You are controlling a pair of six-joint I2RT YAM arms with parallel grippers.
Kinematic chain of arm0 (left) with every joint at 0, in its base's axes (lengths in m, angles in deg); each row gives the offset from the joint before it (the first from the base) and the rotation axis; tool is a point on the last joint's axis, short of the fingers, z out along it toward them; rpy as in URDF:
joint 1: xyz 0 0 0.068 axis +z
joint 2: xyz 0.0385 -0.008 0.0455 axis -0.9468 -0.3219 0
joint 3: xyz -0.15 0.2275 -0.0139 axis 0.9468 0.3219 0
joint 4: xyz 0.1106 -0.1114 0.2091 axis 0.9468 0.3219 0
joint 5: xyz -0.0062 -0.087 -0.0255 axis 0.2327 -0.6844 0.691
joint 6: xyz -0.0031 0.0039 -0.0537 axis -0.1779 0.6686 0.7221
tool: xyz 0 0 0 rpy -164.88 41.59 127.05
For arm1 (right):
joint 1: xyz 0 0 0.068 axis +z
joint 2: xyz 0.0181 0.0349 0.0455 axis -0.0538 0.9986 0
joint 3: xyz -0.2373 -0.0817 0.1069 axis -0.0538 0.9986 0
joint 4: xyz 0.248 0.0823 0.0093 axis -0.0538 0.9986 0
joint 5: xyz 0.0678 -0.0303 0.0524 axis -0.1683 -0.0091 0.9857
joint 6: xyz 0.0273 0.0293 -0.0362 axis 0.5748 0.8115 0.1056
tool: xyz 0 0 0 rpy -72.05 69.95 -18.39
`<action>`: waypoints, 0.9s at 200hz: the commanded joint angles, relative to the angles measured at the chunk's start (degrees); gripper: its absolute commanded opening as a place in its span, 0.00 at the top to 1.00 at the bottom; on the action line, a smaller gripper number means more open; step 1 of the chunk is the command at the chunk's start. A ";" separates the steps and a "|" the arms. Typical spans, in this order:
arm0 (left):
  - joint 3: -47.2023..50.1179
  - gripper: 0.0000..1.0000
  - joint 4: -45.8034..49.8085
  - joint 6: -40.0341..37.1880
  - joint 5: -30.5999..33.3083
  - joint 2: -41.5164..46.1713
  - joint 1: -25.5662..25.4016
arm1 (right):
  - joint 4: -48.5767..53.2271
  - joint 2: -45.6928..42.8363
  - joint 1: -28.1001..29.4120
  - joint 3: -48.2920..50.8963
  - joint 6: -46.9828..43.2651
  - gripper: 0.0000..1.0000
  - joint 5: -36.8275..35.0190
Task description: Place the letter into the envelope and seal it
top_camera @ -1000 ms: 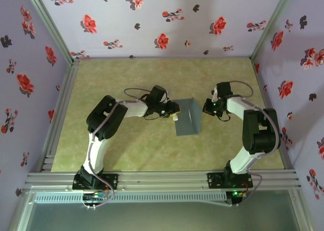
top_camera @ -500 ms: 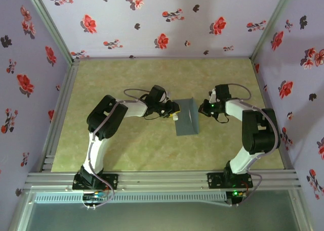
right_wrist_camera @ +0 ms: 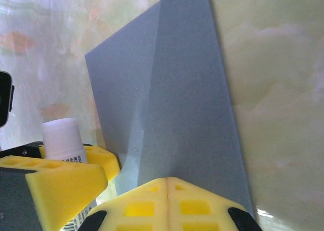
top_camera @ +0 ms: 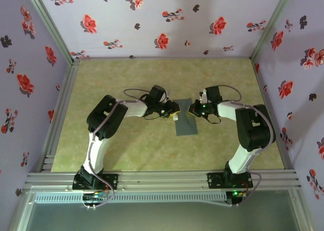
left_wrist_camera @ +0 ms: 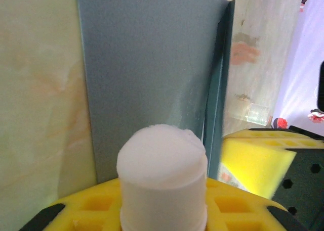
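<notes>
Midway across the tabletop (top_camera: 126, 150) lies the envelope (top_camera: 186, 124), flat except for one part raised along a crease, which is plainest from the right wrist. At its left edge the left pincer (top_camera: 173, 113) grasps a white stick (left_wrist_camera: 162, 165); the stick's lower end is cut off. The right pincer (top_camera: 194, 109) is clenched at the envelope's far right corner. Whether paper is caught between its pads is hidden.

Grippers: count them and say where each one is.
2. The left gripper is at the left edge of the envelope, shut on a white stick. The right gripper, shut, is over the envelope's far right part.
</notes>
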 commanded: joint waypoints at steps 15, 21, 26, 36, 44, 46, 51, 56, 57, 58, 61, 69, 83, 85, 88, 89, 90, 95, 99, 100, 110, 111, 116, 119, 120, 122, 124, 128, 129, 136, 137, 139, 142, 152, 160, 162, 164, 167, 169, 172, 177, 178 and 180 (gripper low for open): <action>0.58 1.00 -1.03 -0.27 1.56 -4.42 -1.85 | -6.12 2.52 1.04 1.92 4.25 1.00 3.06; 0.59 1.00 -1.08 -0.30 1.55 -4.42 -1.93 | -6.91 2.75 1.19 2.21 4.83 1.00 3.52; 0.58 1.00 -1.09 -0.30 1.58 -4.46 -1.91 | -7.49 2.85 1.29 2.32 5.33 1.00 3.87; 0.59 1.00 -1.09 -0.18 1.58 -4.48 -1.92 | -7.86 2.87 1.71 2.50 5.64 1.00 3.92; 0.62 1.00 -1.16 -0.20 1.58 -4.48 -1.92 | -7.98 2.93 1.94 2.58 5.81 1.00 3.76; 0.61 1.00 -1.17 -0.19 1.58 -4.53 -1.98 | -8.10 2.88 2.02 2.59 5.92 1.00 3.81; 0.51 1.00 -1.18 -0.17 1.58 -4.57 -1.96 | -8.40 2.91 2.17 2.74 6.11 1.00 3.91; 0.49 1.00 -1.16 -0.17 1.56 -4.66 -2.04 | -8.72 3.00 2.25 2.89 6.32 1.00 4.00; 0.44 1.00 -1.17 -0.19 1.57 -4.66 -2.02 | -8.75 3.02 2.22 2.91 6.37 1.00 4.00; 0.42 1.00 -1.17 -0.20 1.58 -4.66 -2.01 | -8.82 3.03 2.25 2.93 6.40 1.00 4.00; 0.45 1.00 -1.18 -0.19 1.50 -4.73 -2.01 | -8.94 3.12 2.31 3.00 6.51 1.00 4.00; 0.32 1.00 -1.16 -0.13 1.51 -4.75 -2.00 | -9.28 3.45 2.28 3.26 6.76 1.00 4.13; 0.22 1.00 -1.10 -0.20 1.46 -4.78 -2.09 | -10.95 4.11 2.37 4.23 7.66 1.00 4.64; 0.27 1.00 -1.09 -0.15 1.48 -4.76 -2.11 | -11.22 4.26 2.37 4.36 7.84 1.00 4.69; 0.22 1.00 -1.09 -0.21 1.41 -4.75 -2.10 | -11.45 4.39 2.40 4.59 8.03 1.00 4.77; 0.22 1.00 -1.09 -0.21 1.45 -4.75 -2.14 | -11.48 4.51 2.43 4.60 8.06 1.00 4.82; 0.27 1.00 -1.09 -0.21 1.43 -4.75 -2.16 | -11.50 4.52 2.40 4.60 8.13 1.00 4.76; 0.25 1.00 -1.09 -0.21 1.45 -4.75 -2.09 | -11.51 4.77 2.41 4.87 8.34 1.00 4.63; 0.24 1.00 -1.09 -0.13 1.48 -4.76 -2.09 | -11.56 4.95 2.39 5.09 8.43 1.00 4.50; 0.23 1.00 -1.09 -0.09 1.49 -4.75 -2.09 | -11.58 4.96 2.42 5.16 8.44 1.00 4.47; 0.25 1.00 -1.09 -0.11 1.46 -4.75 -2.09 | -12.35 5.13 2.38 5.85 8.71 1.00 4.31; 0.28 1.00 -1.09 -0.12 1.43 -4.79 -2.09 | -12.37 5.14 2.38 5.89 8.76 1.00 4.24; 0.31 1.00 -1.17 -0.12 1.41 -4.75 -2.14 | -12.27 5.32 2.38 6.09 8.80 1.00 4.11; 0.31 1.00 -1.17 -0.06 1.43 -4.75 -2.10 | -12.08 5.39 2.39 6.18 8.74 1.00 3.98; 0.31 1.00 -1.18 -0.05 1.42 -4.79 -2.10 | -11.97 5.40 2.38 6.19 8.73 1.00 3.95; 0.33 1.00 -1.15 -0.04 1.43 -4.80 -2.09 | -11.83 5.50 2.44 6.23 8.68 1.00 3.88; 0.32 1.00 -1.17 -0.04 1.46 -4.83 -2.09 | -11.70 5.57 2.43 6.27 8.64 1.00 3.79; 0.33 1.00 -1.18 -0.03 1.46 -4.83 -2.08 | -11.53 5.71 2.38 6.30 8.55 1.00 3.76; 0.37 1.00 -1.22 0.01 1.48 -4.84 -2.09 | -11.52 5.69 2.37 6.29 8.55 1.00 3.71; 0.39 1.00 -1.22 0.02 1.47 -4.84 -2.09 | -11.60 5.83 2.41 6.55 8.46 1.00 3.44; 0.40 1.00 -1.24 0.03 1.44 -4.84 -2.09 | -11.60 5.89 2.39 6.63 8.45 1.00 3.41; 0.33 1.00 -1.26 0.05 1.46 -4.88 -2.09 | -11.60 5.86 2.42 6.74 8.45 1.00 3.33; 0.37 1.00 -1.26 0.05 1.48 -4.91 -2.09 | -11.56 5.93 2.46 6.86 8.38 1.00 3.18; 0.40 1.00 -1.26 0.06 1.41 -4.92 -2.10 | -11.44 5.94 2.50 7.20 8.20 1.00 2.87; 0.32 1.00 -1.26 0.05 1.41 -4.93 -2.09 | -11.30 5.94 2.50 7.45 7.94 1.00 2.54; 0.31 1.00 -1.26 0.14 1.47 -4.92 -2.09 | -11.22 5.94 2.47 7.50 7.89 1.00 2.40; 0.31 1.00 -1.26 0.14 1.49 -4.95 -2.09 | -11.13 5.94 2.46 7.57 7.85 1.00 2.24; 0.36 1.00 -1.26 0.18 1.42 -5.07 -2.09 | -11.02 5.90 2.50 7.59 7.77 1.00 1.99; 0.32 1.00 -1.26 0.21 1.47 -5.05 -2.09 | -10.93 5.87 2.51 7.64 7.69 1.00 1.87; 0.31 1.00 -1.26 0.17 1.44 -5.00 -2.11 | -10.70 5.91 2.50 7.76 7.55 1.00 1.62; 0.31 1.00 -1.26 0.22 1.41 -5.01 -2.09 | -10.00 5.94 2.51 7.71 7.29 1.00 1.17; 0.31 1.00 -1.26 0.22 1.45 -5.01 -2.09 | -9.83 5.94 2.52 7.70 7.25 1.00 1.00; 0.31 1.00 -1.22 0.22 1.42 -5.12 -2.09 | -9.49 5.99 2.47 7.65 7.12 1.00 0.77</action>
